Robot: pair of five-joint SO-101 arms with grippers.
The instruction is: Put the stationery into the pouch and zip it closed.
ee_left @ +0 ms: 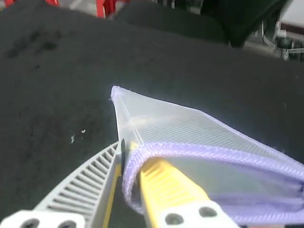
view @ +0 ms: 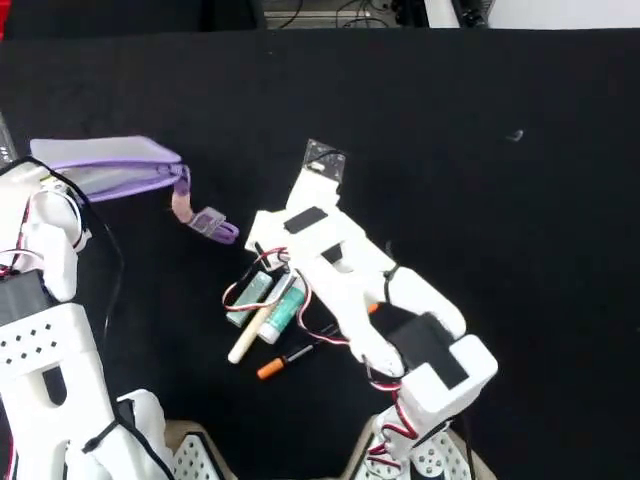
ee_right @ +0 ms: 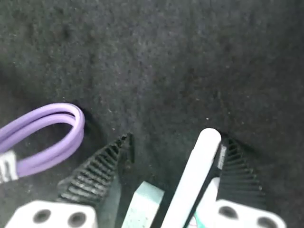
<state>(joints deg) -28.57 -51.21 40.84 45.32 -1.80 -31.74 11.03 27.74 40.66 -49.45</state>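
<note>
Over on the left side of the black surface lies the purple mesh pouch, well apart from the stationery that belongs in it. The left gripper has hold of it at one end. Its white and yellow fingers are pinched together on the purple-trimmed edge, with the mesh fanning out beyond them. The pouch's wrist strap trails off the other end toward the middle of the surface.

The stationery sits in a small heap near the front. There is a pale teal block, a cream stick, a teal-labelled tube and an orange pen lying a little apart from the rest. The right gripper is down over this heap. Its black ribbed fingers stand wide apart, with the block and the stick between them. The stick lies just against one finger, but nothing is clamped. The purple strap loop lies just beside the other finger.
</note>
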